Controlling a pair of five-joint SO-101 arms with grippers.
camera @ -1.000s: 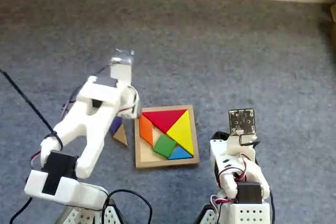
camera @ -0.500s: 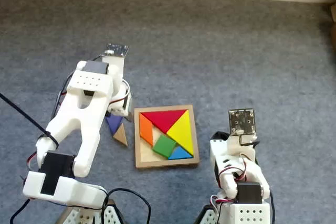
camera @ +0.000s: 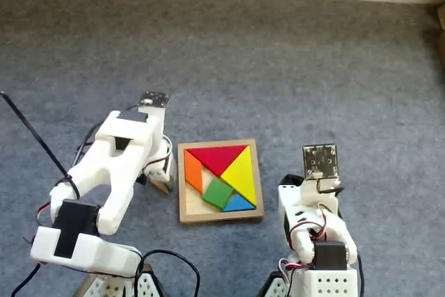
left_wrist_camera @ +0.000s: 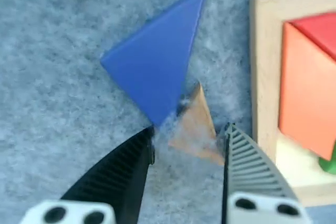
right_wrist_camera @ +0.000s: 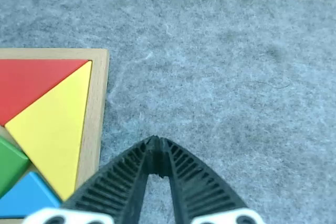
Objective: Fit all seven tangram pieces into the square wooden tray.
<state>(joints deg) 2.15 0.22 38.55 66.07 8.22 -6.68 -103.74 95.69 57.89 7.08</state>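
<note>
On the grey carpet (camera: 313,67), the left pincer (left_wrist_camera: 189,128) straddles the tan triangle (left_wrist_camera: 197,129), open and empty; closing could drag the adjoining blue triangle (left_wrist_camera: 153,59).

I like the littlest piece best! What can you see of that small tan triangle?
The small tan triangle looks like plain, smooth wood. It lies flat on the grey carpet beside the wooden tray, and the blue triangle seems to touch one edge. The left gripper has its open jaws on either side of it.
</note>
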